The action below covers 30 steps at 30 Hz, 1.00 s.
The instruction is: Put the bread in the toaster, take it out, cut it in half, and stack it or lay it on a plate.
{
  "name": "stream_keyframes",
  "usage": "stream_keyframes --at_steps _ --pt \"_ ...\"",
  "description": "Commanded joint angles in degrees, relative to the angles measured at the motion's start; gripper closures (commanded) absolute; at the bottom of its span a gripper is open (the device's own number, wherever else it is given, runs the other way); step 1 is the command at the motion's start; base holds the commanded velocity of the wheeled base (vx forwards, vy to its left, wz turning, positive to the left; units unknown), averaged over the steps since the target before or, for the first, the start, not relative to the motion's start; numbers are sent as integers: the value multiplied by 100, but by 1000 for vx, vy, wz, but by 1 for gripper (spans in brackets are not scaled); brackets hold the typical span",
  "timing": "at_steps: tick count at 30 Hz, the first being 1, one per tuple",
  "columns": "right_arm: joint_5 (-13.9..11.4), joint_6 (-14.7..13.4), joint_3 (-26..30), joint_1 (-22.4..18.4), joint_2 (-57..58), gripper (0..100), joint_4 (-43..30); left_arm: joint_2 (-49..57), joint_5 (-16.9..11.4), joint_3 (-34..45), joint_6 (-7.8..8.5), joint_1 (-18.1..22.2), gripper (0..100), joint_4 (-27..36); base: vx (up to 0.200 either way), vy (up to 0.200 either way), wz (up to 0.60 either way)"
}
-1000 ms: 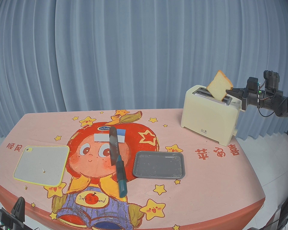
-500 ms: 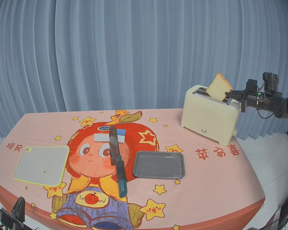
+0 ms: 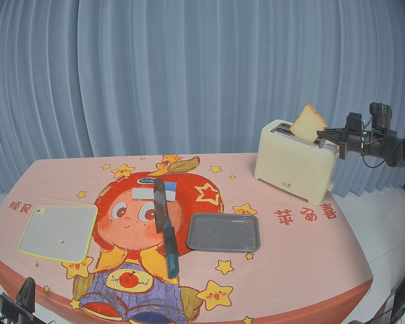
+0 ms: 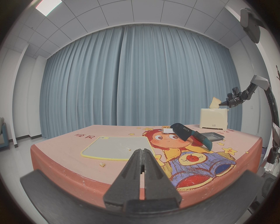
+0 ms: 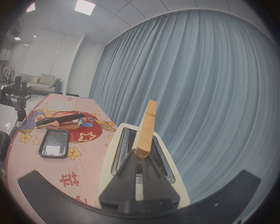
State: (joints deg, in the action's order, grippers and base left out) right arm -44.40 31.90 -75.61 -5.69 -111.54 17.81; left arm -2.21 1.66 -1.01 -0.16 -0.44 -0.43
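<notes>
Over the toaster, right gripper pinches the bread, lower than before, perhaps touching it.

A table draped in a pink cloth printed with a cartoon apple-headed child and yellow stars. A small white-and-blue block lies near its middle, and a crumb near the front left edge. Pleated blue curtains hang behind. A pale sofa stands across the room under ceiling light panels.
</notes>
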Motion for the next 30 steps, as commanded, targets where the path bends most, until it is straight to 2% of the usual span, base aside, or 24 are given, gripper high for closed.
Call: stream_keyframes --at_steps 1,9,10,23,26,30 --pt "1 9 2 16 10 100 3 1 1 101 -2 0 100 -1 0 0 0" --pt "1 62 28 7 10 100 3 -8 1 101 -2 0 100 -1 0 0 0" --pt "1 62 37 7 10 0 3 1 1 101 -2 0 100 -1 0 0 0" --pt "28 9 99 7 89 0 3 -8 1 101 -2 0 100 -1 0 0 0" --pt "63 -79 72 24 265 0 3 -8 1 101 -2 -9 100 -1 0 0 0" --pt "177 -439 107 33 625 0 12 -8 1 101 -2 0 100 -1 0 0 0"
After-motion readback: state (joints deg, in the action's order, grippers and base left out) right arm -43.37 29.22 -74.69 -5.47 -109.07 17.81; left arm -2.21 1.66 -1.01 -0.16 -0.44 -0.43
